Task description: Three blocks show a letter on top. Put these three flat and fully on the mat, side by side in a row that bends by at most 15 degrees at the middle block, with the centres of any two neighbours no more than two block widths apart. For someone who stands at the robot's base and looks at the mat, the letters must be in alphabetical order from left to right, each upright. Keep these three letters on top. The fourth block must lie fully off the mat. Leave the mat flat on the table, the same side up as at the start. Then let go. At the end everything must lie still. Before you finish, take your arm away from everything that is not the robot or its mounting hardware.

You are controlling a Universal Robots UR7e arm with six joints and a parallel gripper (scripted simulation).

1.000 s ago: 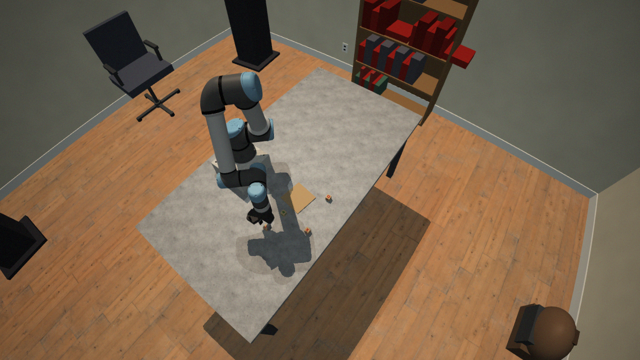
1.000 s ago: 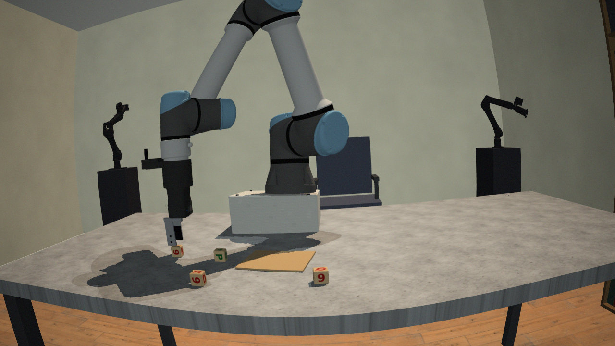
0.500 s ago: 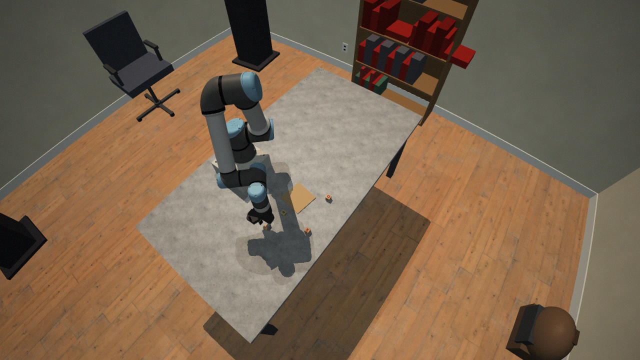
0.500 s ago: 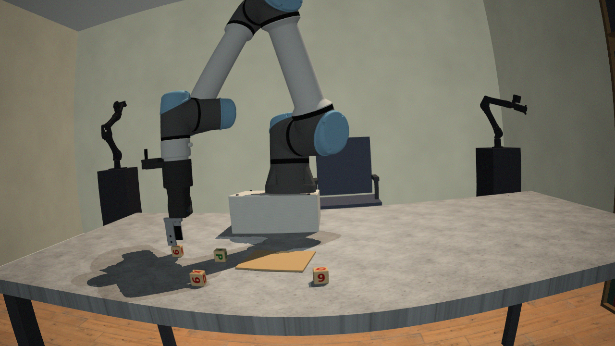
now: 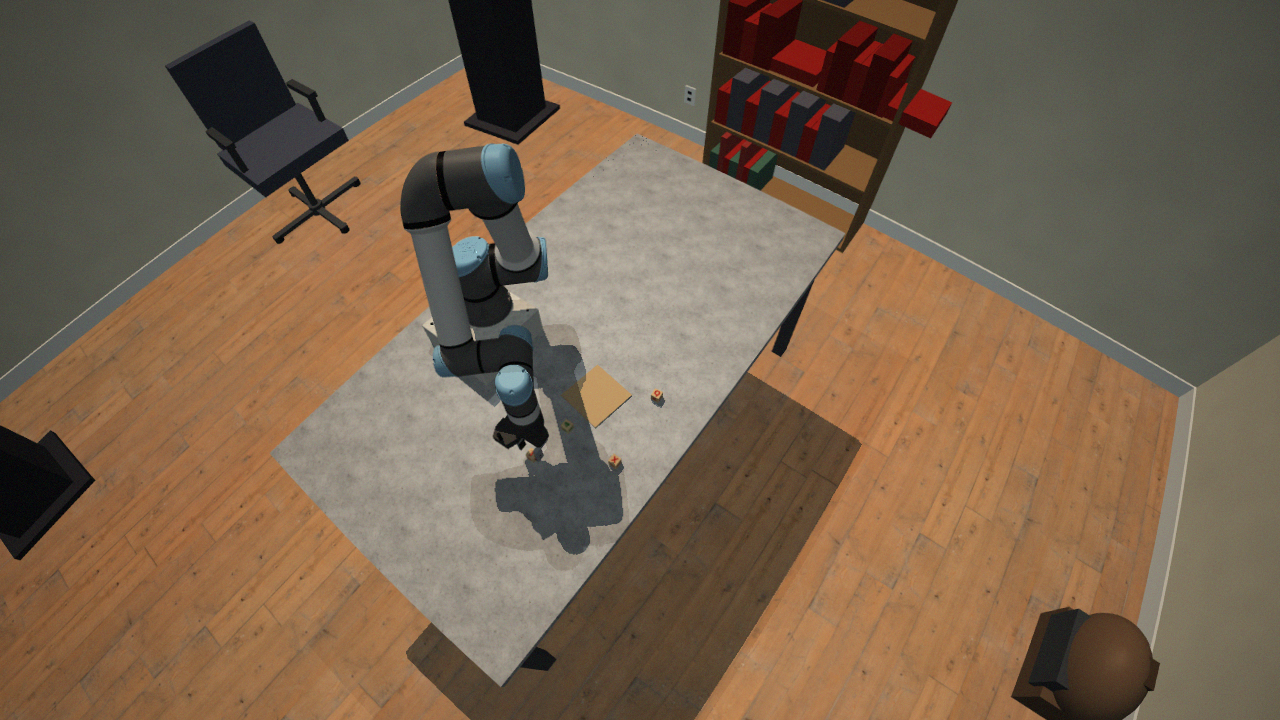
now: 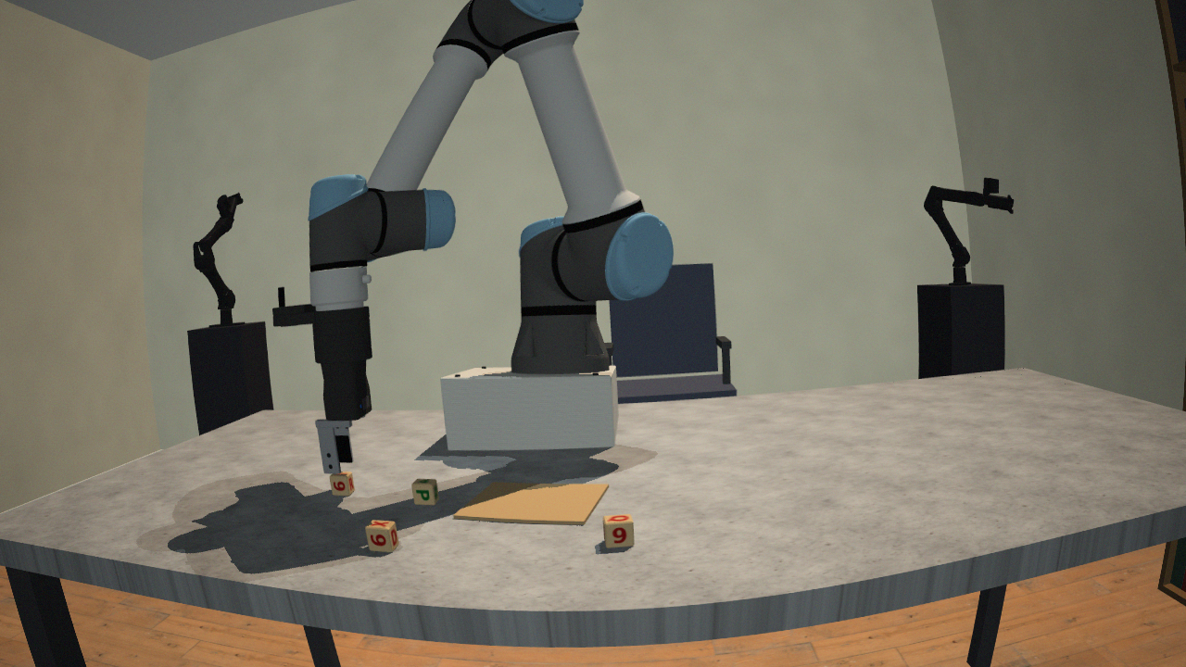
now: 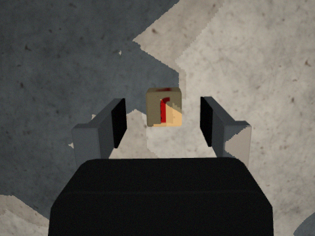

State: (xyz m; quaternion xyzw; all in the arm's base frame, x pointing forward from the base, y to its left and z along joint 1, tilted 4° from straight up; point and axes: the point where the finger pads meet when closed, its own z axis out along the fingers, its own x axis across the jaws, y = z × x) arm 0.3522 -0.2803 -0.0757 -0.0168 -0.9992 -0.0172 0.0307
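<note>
Hanging straight down over the grey tabletop (image 6: pixel 829 464), the pincer (image 7: pixel 163 123) stands wide open with nothing between its fingers. Directly below it, centred in the gap, sits a small wooden block (image 6: pixel 341 484) showing a red mark, untouched. A block with a green P (image 6: pixel 424 491) lies near the pincer, between it and the tan mat (image 6: pixel 535 502). Two more red-marked blocks (image 6: pixel 381 535) (image 6: pixel 617 531) rest farther out, all off the mat.
</note>
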